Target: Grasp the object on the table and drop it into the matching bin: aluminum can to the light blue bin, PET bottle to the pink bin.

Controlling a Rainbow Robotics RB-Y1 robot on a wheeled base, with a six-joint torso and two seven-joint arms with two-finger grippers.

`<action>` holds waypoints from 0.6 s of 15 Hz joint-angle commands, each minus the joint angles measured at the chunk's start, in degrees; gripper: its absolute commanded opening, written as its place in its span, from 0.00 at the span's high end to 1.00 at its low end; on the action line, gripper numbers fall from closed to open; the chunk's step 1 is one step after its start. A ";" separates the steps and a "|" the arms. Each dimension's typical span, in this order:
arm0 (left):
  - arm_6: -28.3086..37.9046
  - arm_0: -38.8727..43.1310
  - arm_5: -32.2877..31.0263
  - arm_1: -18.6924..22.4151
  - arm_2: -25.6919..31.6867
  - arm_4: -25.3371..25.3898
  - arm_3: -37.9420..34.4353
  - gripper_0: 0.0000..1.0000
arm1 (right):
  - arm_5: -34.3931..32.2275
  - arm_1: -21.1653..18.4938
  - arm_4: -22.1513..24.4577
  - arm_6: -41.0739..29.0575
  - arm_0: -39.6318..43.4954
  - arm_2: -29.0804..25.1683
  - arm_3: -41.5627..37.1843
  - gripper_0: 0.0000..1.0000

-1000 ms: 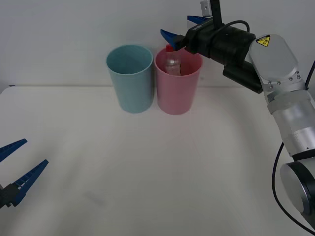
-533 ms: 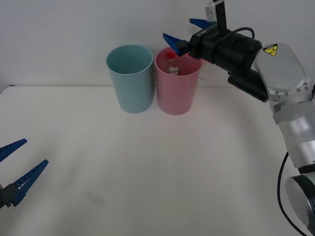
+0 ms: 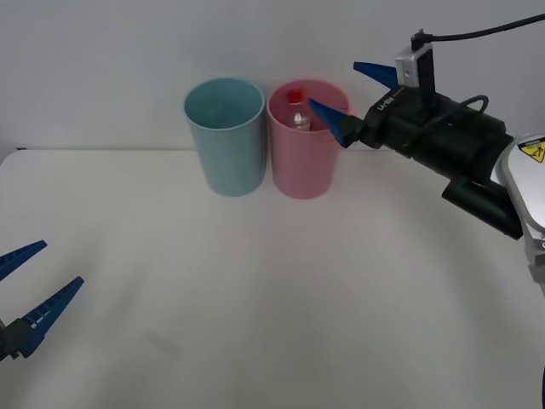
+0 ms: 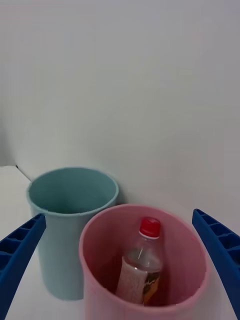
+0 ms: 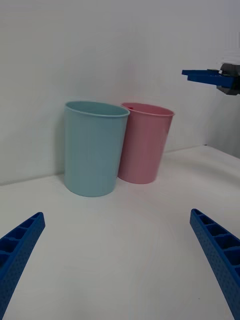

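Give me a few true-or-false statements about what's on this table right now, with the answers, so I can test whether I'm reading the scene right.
1. The PET bottle stands inside the pink bin. True.
2. The light blue bin holds an aluminum can. False: its visible inside looks empty.
3. The right gripper is clamped on the bottle. False: its fingers are spread open, up beside the pink bin's rim and holding nothing.
4. The two bins stand side by side at the far side of the table. True.
5. The left gripper is reaching into the light blue bin. False: it hangs open near the table's near left edge, far from both bins.
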 commanded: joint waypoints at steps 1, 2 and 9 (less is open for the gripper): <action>0.00 0.00 0.00 0.00 0.00 0.00 0.00 0.00 | -0.15 -1.98 -0.83 0.83 7.74 -1.32 -7.25 0.00; 0.00 0.00 0.00 0.00 0.00 0.00 0.00 0.00 | -0.51 -2.42 -0.83 1.44 9.76 -1.76 -9.01 0.00; 0.00 0.00 0.00 0.00 0.00 0.00 0.00 0.00 | -12.81 -2.51 -8.30 16.12 22.41 -11.16 -12.44 0.00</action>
